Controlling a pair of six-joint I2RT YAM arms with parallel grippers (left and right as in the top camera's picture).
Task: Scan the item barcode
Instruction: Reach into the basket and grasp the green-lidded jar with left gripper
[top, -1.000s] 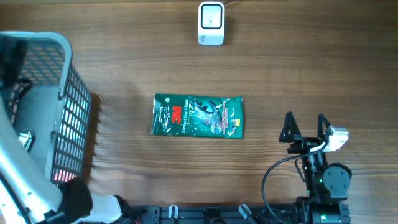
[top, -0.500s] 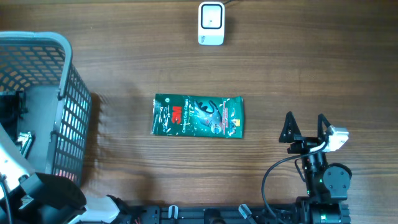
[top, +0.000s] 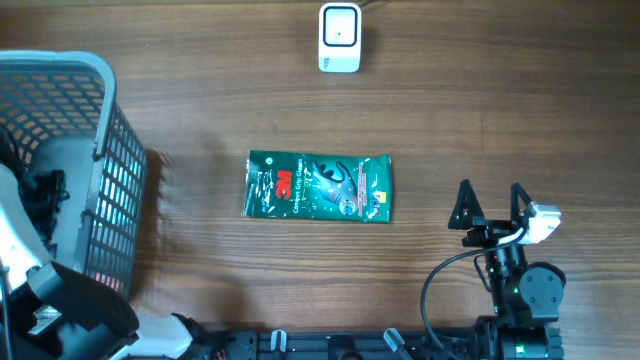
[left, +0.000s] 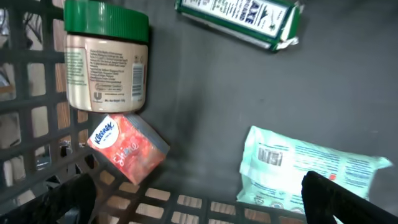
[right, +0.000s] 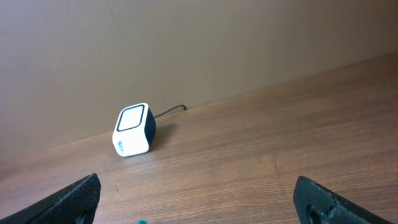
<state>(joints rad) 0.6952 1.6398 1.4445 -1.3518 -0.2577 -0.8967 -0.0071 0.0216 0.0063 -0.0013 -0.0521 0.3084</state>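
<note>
Green packet (top: 318, 186) lies flat on the wooden table (top: 480, 110), apart from the scanner (top: 339, 38). Right gripper (top: 490, 203) and left gripper (left: 205, 199), inside the basket (top: 120, 170), both stand wide open, holding nothing.

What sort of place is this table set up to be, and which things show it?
Probably a mock shop checkout: a small white scanner stands at the far edge of the table, a grey basket holds groceries such as a green-lidded jar, and a green packet lies mid-table.

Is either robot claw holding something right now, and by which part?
Nothing is held: the left gripper and the right gripper are both open and empty.
</note>
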